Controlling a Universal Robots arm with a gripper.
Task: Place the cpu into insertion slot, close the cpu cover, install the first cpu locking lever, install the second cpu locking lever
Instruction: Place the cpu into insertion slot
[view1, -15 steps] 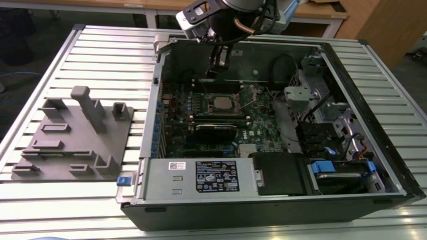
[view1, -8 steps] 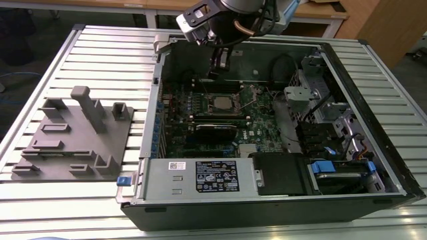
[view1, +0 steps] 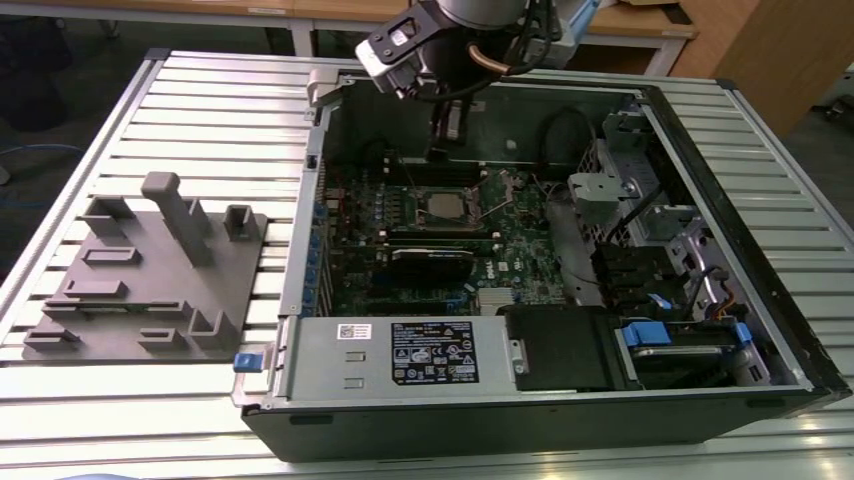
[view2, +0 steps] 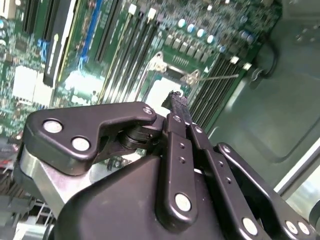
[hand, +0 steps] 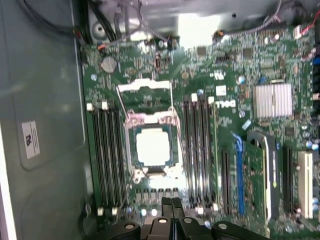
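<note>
Closed on nothing, the tool (hand: 171, 201) hangs over the motherboard (hand: 200, 75), just beside the slot (hand: 150, 118), its fingertips pressed together in both wrist views. In the first wrist view the cpu (hand: 152, 145) lies flat in the slot, so that step looks done. The cover (hand: 142, 84) stands swung back off the chip and the thin levers (hand: 121, 107) appear unlatched, so closing the cover and fastening both levers seem left to do.

On the table (view1: 200, 90) the computer case (view1: 534, 395) lies at the exterior view's right of the fixture (view1: 147, 290), and inside it the cpu (hand: 152, 146) sits in the insertion slot (hand: 172, 173), between memory slots (hand: 107, 155), the cpu cover (hand: 142, 89) standing open just beside it.
</note>
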